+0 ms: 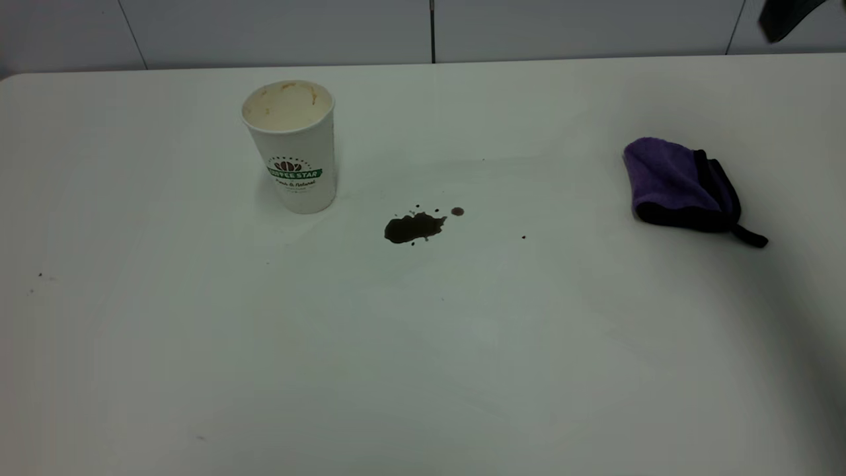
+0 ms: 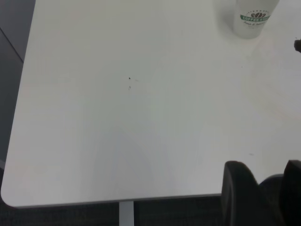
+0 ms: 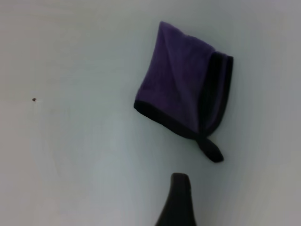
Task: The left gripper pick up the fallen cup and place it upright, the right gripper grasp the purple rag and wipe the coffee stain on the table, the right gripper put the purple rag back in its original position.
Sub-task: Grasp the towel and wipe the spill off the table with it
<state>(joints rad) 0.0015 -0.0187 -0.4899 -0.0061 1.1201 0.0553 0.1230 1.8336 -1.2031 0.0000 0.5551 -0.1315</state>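
Note:
The white cup (image 1: 294, 149) with the green COFFEE STAR banner stands upright on the table (image 1: 198, 344), left of centre; its lower part also shows in the left wrist view (image 2: 254, 19). The dark brown coffee stain (image 1: 414, 227) lies to the right of the cup, with small splatter dots around it. The folded purple rag (image 1: 681, 185) lies at the far right, its black loop tail toward the front. In the right wrist view the rag (image 3: 183, 84) lies just ahead of the one visible finger (image 3: 178, 197). My right gripper (image 1: 783, 16) hangs above the back right corner, open and empty. My left gripper (image 2: 270, 172) is partly closed over the table's near left edge, far from the cup.
A lone tiny dark speck (image 1: 523, 237) sits between the stain and the rag. A few faint specks (image 1: 39, 275) mark the left side. The table's rounded corner (image 2: 9, 200) and front edge show in the left wrist view. A grey panelled wall (image 1: 429, 30) runs behind the table.

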